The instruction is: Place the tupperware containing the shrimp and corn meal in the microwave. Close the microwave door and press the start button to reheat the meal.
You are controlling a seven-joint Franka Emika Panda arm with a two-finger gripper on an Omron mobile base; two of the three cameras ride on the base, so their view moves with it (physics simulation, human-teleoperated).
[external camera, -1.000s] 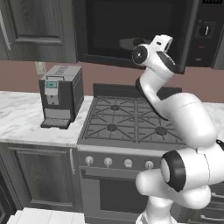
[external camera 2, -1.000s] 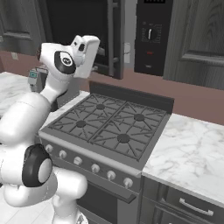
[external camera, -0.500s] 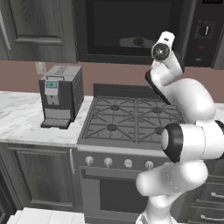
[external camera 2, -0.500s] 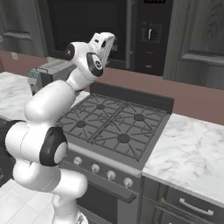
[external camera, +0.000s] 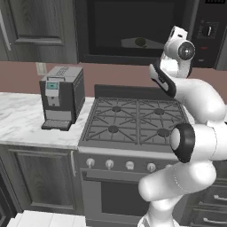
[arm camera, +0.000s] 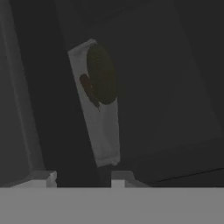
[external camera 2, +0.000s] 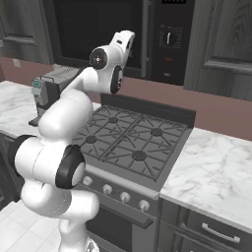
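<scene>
The black microwave (external camera: 111, 26) hangs above the stove. Its dark glass door (external camera: 128, 17) looks shut across the front. Through the glass I make out the pale tupperware (external camera: 139, 43) lying inside. In the hand view the tupperware (arm camera: 98, 109) appears dimmed behind the glass, with the corn and shrimp meal (arm camera: 100, 74) as a dark heap on it. My gripper (external camera: 176, 32) is raised against the right part of the door, beside the control panel (external camera: 207, 30). The fingertips of my gripper (arm camera: 83, 178) stand apart with nothing between them.
A gas stove (external camera: 137, 119) lies below my arm. A coffee machine (external camera: 62, 95) stands on the marble counter (external camera: 22, 115) to its left. More counter (external camera 2: 216, 167) extends to the right. Dark cabinet doors (external camera: 35, 26) flank the microwave, whose dial (external camera 2: 170, 37) sits on the panel.
My hand has swung to the right across the microwave front and risen a little, ending near the control panel side.
</scene>
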